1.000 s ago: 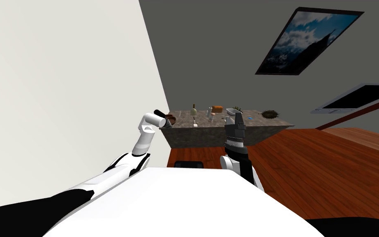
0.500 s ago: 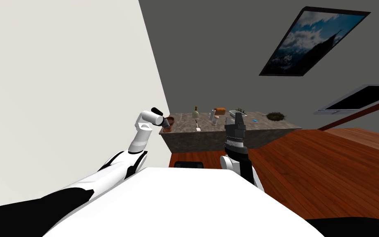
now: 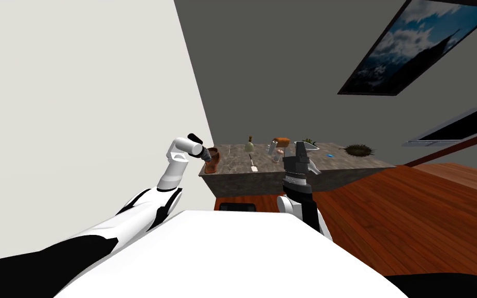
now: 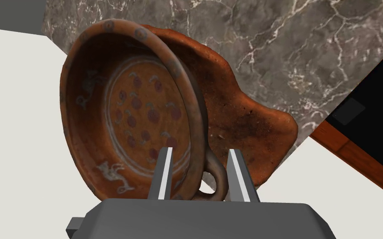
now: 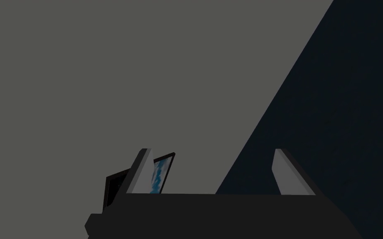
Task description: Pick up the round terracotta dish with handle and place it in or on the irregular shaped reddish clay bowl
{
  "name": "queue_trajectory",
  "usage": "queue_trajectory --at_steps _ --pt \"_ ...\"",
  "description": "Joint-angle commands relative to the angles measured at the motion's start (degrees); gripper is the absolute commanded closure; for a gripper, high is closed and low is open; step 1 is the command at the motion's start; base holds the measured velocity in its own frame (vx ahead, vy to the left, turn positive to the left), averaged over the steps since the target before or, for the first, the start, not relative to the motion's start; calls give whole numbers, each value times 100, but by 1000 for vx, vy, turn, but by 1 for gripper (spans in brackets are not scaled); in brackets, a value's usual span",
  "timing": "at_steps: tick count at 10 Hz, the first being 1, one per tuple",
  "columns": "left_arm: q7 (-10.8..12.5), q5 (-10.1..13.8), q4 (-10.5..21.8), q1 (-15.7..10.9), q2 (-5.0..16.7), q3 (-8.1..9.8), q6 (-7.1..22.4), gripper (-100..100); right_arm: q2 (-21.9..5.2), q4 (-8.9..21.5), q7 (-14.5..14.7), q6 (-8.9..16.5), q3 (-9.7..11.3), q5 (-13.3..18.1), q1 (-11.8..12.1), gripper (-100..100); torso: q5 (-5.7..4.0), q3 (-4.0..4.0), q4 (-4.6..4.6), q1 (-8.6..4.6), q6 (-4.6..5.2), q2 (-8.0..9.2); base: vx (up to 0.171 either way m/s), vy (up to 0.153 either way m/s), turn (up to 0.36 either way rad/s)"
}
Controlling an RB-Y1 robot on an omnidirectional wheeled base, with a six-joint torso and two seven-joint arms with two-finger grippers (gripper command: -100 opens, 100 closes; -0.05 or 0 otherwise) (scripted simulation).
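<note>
**Now: dish gripped on edge at the bench's corner**

From the head camera, the left arm reaches forward beside the white wall point(image 3: 77, 103). Its elbow is bent, its forearm rises, and its wrist turns in towards the near left corner of the bench point(image 3: 263, 178). The left end effector point(image 3: 206, 153) holds the dish point(image 3: 213, 154), a small red-brown shape right at that corner. The right arm stands upright in front of the bench's near edge, with the right end effector point(image 3: 301, 146) pointing up, well apart from the dish. A green bottle point(image 3: 250, 145) stands further back on the top. Open wooden floor point(image 3: 413, 217) spreads away on the right. On the left the wall runs close to the bench's end, so the left arm has little room on that side.

Closer in, the left wrist camera shows the grip. The two fingers point(image 4: 165, 170) are set narrow across the dish's rim at its loop handle point(image 4: 212, 182), one blade inside the dish and one outside the handle. The dish is tipped up on edge, its painted inside facing the camera. Just behind it lies the irregular reddish bowl point(image 4: 249, 124) on the marble top. The bowl's outline crosses the bench's edge, with the white wall beyond it. I cannot tell whether dish and bowl touch. Past the bench's other edge lie a strip of floor and a black area point(image 4: 373, 116).

Lastly, the right wrist camera shows that hand's fingers spread wide with nothing between them.
</note>
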Motion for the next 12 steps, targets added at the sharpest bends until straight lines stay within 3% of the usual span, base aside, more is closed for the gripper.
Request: queue_trajectory --at_steps 1,2,6,7,8,12 --pt "0 0 0 0 0 0 0 100 0 0 0 0 0 0 0 0 0 0 0 0 0 0 93 38 -2" --pt "-2 7 4 -8 9 5 6 -100 0 0 0 0 0 0 -1 0 -1 15 3 -16 1 32 18 8 0" --pt "-2 5 5 -8 8 5 4 -100 1 1 0 0 1 0 -2 0 -7 47 17 -36 1 83 2 1 0" --pt "-2 5 5 -8 8 5 4 0 1 1 0 0 1 0 -2 0 -7 48 17 -37 1 84 0 0 0" --pt "127 103 -195 -60 47 25 252 -100 1 1 0 0 1 0 -2 0 -7 48 17 -37 1 85 38 15 -6" --pt "385 299 -594 -163 124 66 747 -100 1 0 0 0 1 0 -2 0 -13 28 14 -1 9 47 48 18 -4"
